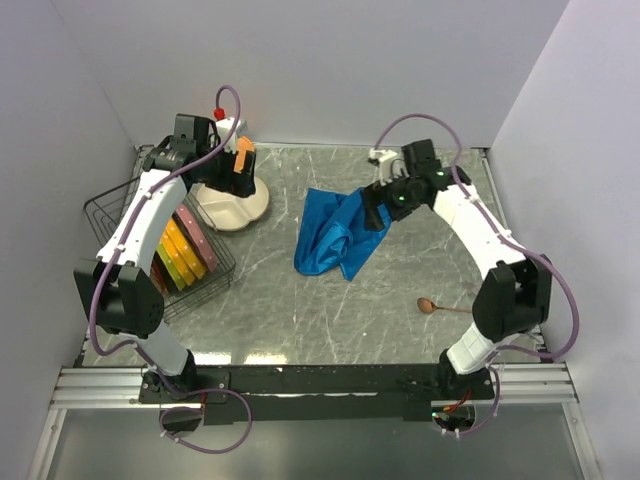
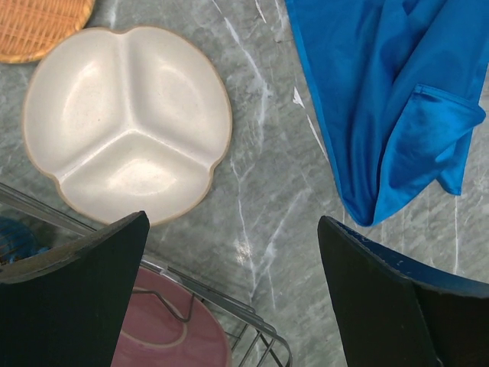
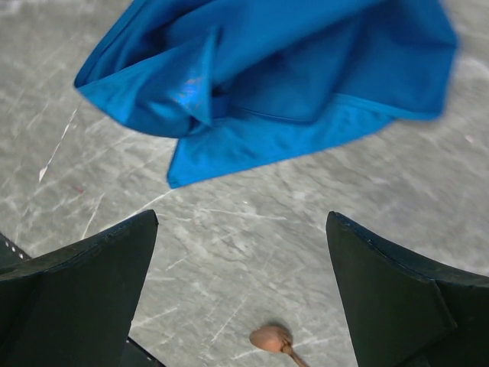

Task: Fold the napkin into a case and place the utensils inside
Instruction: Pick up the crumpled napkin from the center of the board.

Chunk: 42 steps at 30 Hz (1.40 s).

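The bright blue napkin (image 1: 333,236) lies crumpled and bunched in the middle of the marble table; it also shows in the left wrist view (image 2: 382,99) and the right wrist view (image 3: 267,84). It is not folded into a case. A brown wooden spoon (image 1: 428,305) lies right of centre, toward the near edge, its bowl (image 3: 271,337) on bare table. My right gripper (image 1: 379,208) hovers at the napkin's right edge, open and empty (image 3: 243,216). My left gripper (image 1: 238,165) hangs above the white divided plate, open and empty (image 2: 233,222).
A white divided plate (image 1: 243,208) (image 2: 126,115) sits at the back left. A wire rack (image 1: 118,215) with several colourful upright plates (image 1: 186,250) stands at the left edge, its corner (image 2: 260,336) under my left gripper. A woven mat (image 2: 38,23) lies beyond the plate. Walls enclose three sides.
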Available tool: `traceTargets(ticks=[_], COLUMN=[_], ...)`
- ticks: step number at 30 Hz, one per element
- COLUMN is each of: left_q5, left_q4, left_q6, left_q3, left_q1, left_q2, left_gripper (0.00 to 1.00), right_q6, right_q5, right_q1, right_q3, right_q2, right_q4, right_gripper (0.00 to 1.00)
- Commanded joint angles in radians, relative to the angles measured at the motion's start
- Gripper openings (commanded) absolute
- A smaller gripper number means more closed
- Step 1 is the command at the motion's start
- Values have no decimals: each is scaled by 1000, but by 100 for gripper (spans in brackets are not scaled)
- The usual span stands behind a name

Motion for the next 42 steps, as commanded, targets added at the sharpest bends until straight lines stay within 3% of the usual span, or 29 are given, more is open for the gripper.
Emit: traceTargets(ticks=[1, 9, 30, 42], left_q5=[46, 52, 32, 2], left_q4=[-7, 7, 21, 16], left_q6=[8, -5, -3, 6], left_q3=[47, 20, -59, -87], left_q1=[1, 1, 1, 2], left_q2=[-2, -25, -70, -91], left_gripper=[99, 99, 99, 99], right_q6=[-50, -69, -46, -87], right_q5=[14, 20, 1, 15], right_q1=[63, 130, 202, 218], right_q3=[74, 198, 526, 536], right_q2=[87, 253, 542, 620], right_q4=[-21, -67, -152, -187], right_gripper=[100, 100, 65, 54])
